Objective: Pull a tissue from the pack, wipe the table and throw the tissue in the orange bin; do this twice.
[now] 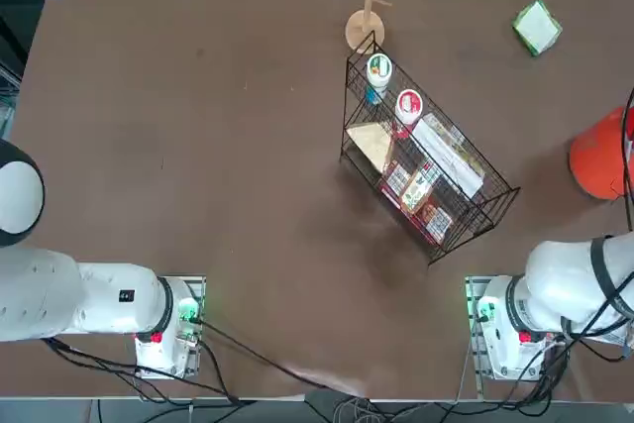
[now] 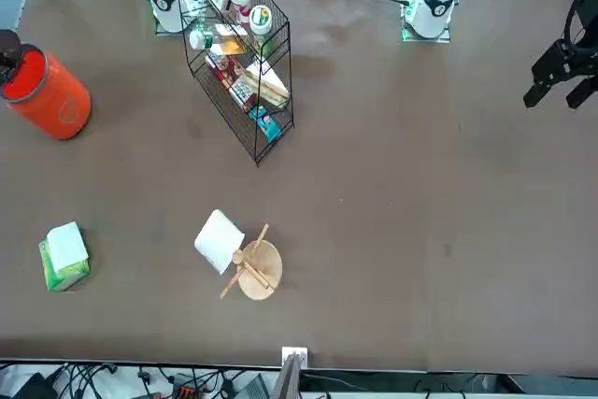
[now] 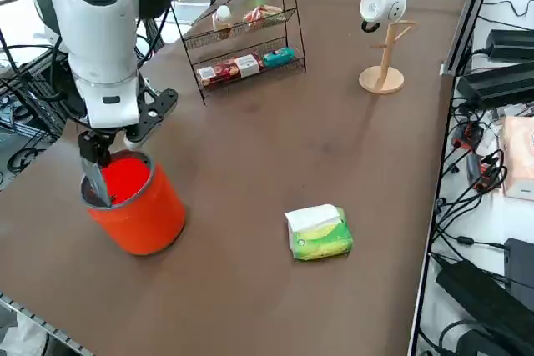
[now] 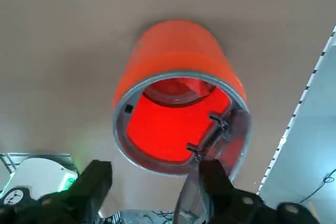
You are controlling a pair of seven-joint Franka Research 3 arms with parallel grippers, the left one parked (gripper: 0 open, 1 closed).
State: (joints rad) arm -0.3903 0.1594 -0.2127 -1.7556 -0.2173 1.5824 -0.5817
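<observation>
our right end effector [image 4: 152, 179] hangs wide, empty over the orange bin [image 3: 138, 202]; we judge next: fetch from the pack [image 3: 319, 233].

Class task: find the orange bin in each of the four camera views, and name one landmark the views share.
Top: orange bin at right edge.
Front: upper left.
Right side: lower left, under the open right tool.
Wrist: centre.
Landmark: wire basket, in all but the wrist view.

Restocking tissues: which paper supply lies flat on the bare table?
The yellow-green pack; the mug hangs on its wooden stand, and the white packet sits inside the wire basket.
</observation>
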